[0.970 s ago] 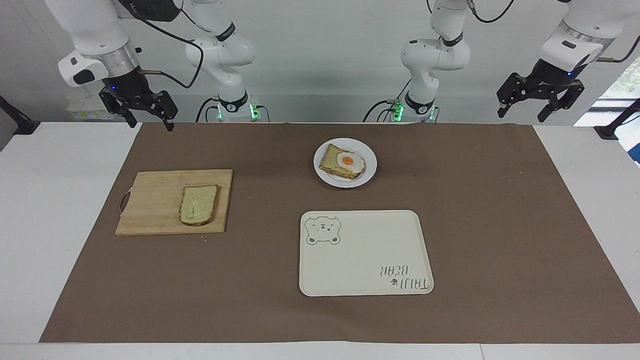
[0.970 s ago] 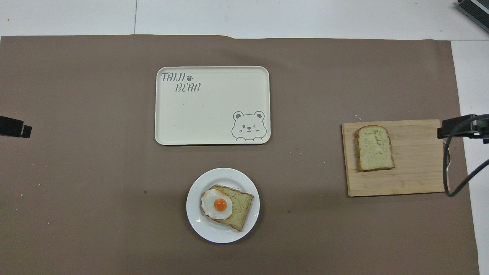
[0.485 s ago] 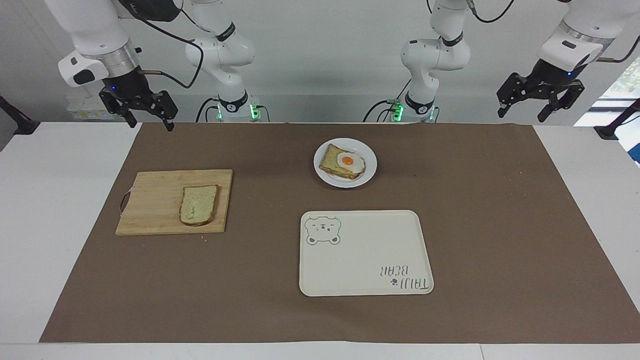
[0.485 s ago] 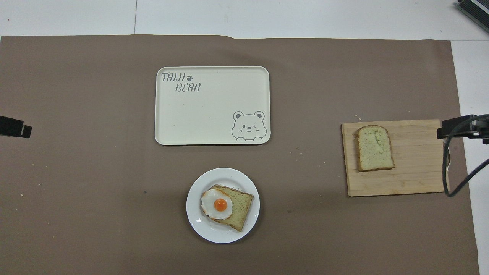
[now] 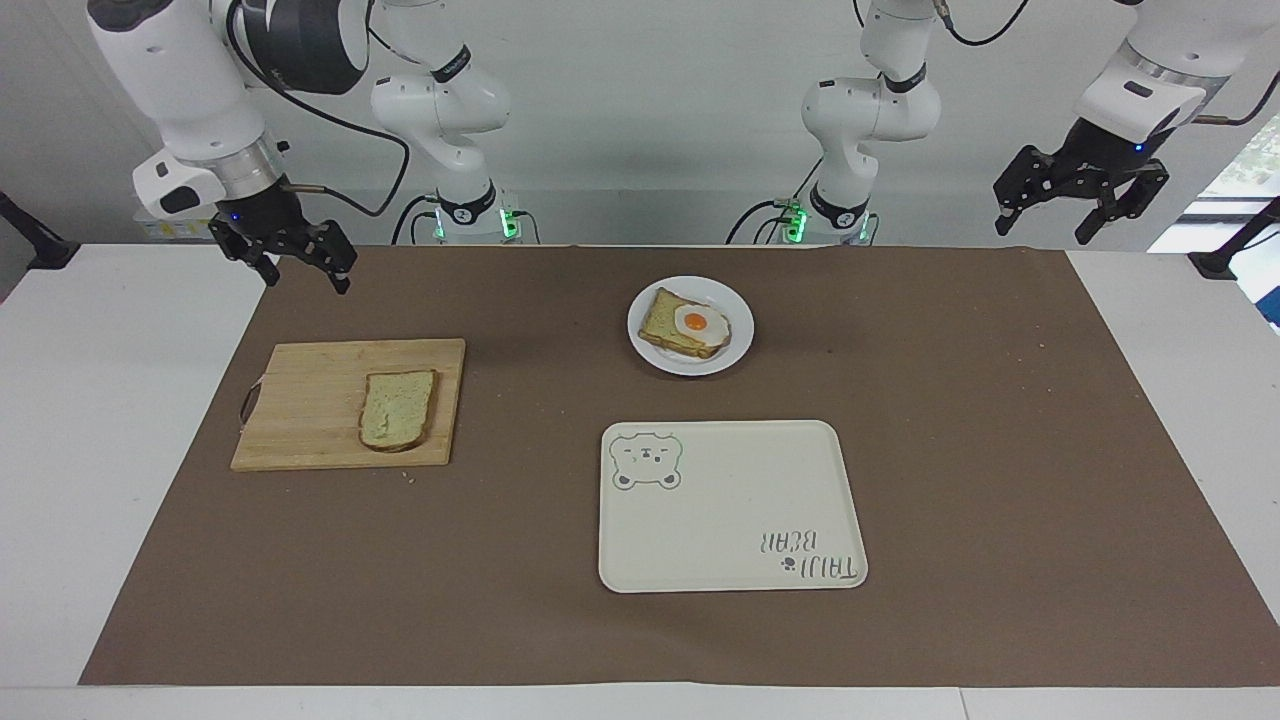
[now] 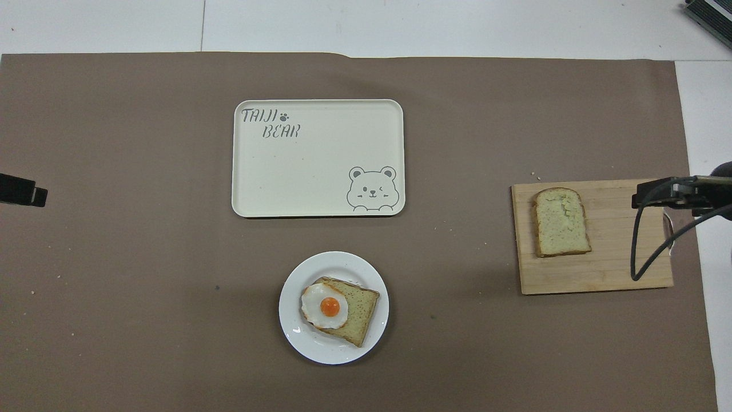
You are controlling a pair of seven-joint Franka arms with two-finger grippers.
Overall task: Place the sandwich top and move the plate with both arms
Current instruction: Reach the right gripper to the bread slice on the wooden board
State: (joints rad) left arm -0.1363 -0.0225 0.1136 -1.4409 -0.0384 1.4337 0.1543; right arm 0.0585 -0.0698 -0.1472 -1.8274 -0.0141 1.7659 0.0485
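Sandwich top (image 5: 398,409) lies on cutting board (image 5: 300,410), awaiting pickup; plate (image 5: 645,350) with egg slice mid-table. Right gripper (image 5: 303,272) over mat edge, left gripper (image 5: 1045,222) waiting, both released, empty

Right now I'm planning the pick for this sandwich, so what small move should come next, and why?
Probably the right gripper, open and empty over the mat's edge, should travel on until it is over the plain bread slice on the cutting board, since the egg-topped slice on the plate lacks its top. The left gripper waits, open.
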